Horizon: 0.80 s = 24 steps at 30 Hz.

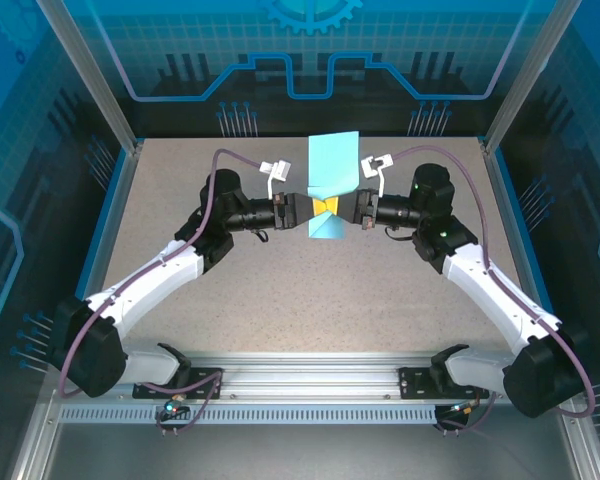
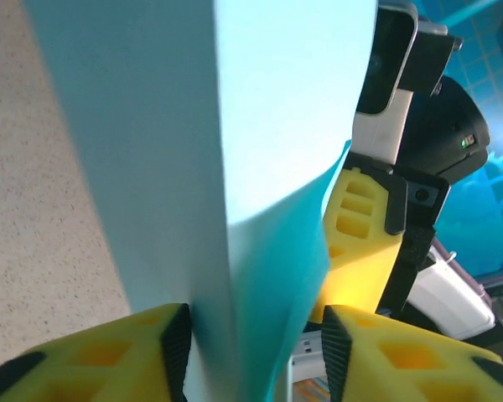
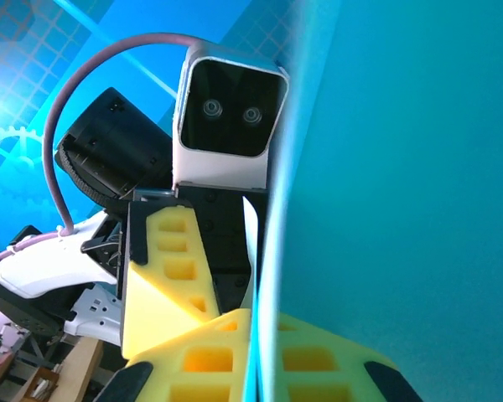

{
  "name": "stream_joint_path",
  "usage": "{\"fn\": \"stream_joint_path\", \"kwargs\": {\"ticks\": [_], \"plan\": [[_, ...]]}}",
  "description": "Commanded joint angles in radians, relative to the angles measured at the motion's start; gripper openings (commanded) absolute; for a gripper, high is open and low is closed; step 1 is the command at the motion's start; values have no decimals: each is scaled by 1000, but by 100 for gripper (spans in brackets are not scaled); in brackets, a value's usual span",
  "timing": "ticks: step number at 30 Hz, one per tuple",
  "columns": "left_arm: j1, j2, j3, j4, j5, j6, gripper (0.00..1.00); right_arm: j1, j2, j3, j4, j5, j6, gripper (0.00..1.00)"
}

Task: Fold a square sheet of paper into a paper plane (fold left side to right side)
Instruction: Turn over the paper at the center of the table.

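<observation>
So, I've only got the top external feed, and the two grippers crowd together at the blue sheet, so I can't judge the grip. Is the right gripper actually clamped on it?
Observer: Yes. On the right wrist camera the right gripper is shut on the sheet, with the sheet's edge running up from between its fingers.
Operator: And the left one?
Observer: On the left wrist camera the left gripper has its jaws apart either side of the sheet, and a gap shows beside one pad.
Operator: Is the sheet flat there?
Observer: No. It bends along an upright line, one face shaded and the other bright.
</observation>
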Motion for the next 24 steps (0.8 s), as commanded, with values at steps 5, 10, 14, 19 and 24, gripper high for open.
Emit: {"fn": "stream_joint_path", "kwargs": {"ticks": [5,10,14,19,24], "plan": [[-4,-22,17,-3,5,30,27,-1,-11,-26,37,2,24,9],[-4,-33,6,-18,-3,39,14,-9,-22,-39,32,4,28,10],[-4,-47,-3,-43,-15,56,7,-24,-37,-58,23,14,29,13],[-5,-60,-8,-93,-29,82,0,-45,-69,-72,-16,27,14,21],[-36,-81,60,-431,-181,271,0,-80,-140,-32,-314,150,-140,42]]}}
